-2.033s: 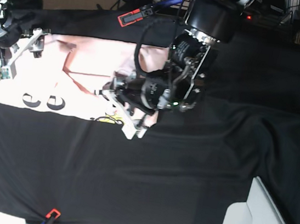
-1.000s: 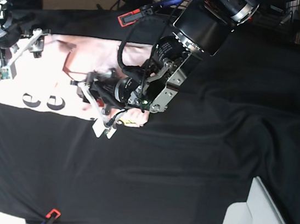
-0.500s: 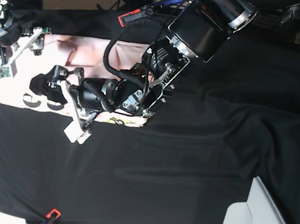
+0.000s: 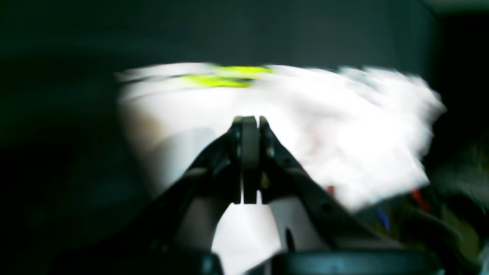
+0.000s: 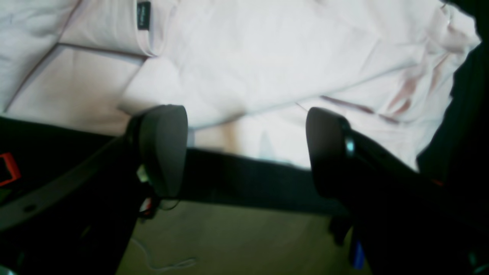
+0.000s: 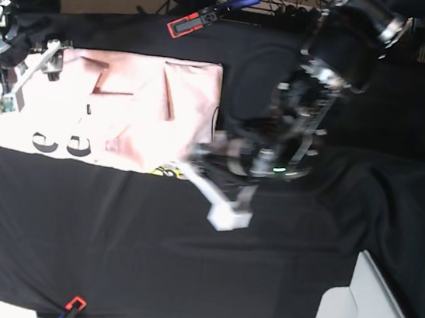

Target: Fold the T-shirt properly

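Base view: I am looking down on the T-shirt [image 6: 137, 110], which is lying partly folded on the black table cloth [image 6: 183, 265], its long axis running toward my right side.
Right gripper [image 5: 244, 152]: I am holding it wide and empty at the shirt's edge.
Left gripper [image 4: 250, 152]: I am keeping it closed on nothing, clear of the shirt.
Nearer arm: left, I judge.
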Tool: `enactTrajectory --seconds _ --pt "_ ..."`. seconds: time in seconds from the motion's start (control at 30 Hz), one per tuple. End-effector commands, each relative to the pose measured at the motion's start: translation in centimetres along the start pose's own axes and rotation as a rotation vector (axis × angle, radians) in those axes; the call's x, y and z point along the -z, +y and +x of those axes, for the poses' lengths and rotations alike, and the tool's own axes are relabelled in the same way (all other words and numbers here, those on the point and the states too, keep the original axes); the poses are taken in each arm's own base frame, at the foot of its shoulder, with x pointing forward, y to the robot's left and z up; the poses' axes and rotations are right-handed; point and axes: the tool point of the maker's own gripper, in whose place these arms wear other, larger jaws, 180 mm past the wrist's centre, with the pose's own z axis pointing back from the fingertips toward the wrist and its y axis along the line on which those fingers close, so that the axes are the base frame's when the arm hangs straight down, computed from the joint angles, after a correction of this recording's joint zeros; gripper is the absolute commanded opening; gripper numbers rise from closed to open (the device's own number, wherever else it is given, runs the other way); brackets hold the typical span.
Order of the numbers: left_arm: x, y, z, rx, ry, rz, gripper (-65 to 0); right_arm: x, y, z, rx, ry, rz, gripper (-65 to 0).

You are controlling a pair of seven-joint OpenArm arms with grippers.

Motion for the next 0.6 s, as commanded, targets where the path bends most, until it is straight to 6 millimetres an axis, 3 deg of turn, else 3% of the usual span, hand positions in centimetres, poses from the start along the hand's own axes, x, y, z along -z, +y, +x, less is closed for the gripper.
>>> enactTrajectory --seconds 0.0,0.17,0.23,0.47,0.57 --pt "-1.0 0.9 1.8 -0.02 -0.05 0.011 -65.0 -0.3 0.9 1.3 -0.05 -0.039 0.032 -21.6" --pt "-4.9 9.3 3.0 -0.064 -0.111 0.176 -65.0 0.2 6.0 1.9 -0.218 -0.039 0.166 -37.4" --pt "-6.1 11.6 3.0 -0.063 -0.116 0.223 -65.0 0.3 7.2 2.1 -0.255 -0.043 0.196 -40.2" --pt "-9.3 17.8 2.4 -0.012 -0.091 0.37 -65.0 0.0 10.7 4.3 -0.384 -0.095 0.275 -31.2" --pt "-10.3 19.7 2.1 0.044 -0.085 0.443 -65.0 -0.1 12.1 5.4 -0.457 -0.12 0.304 -30.6"
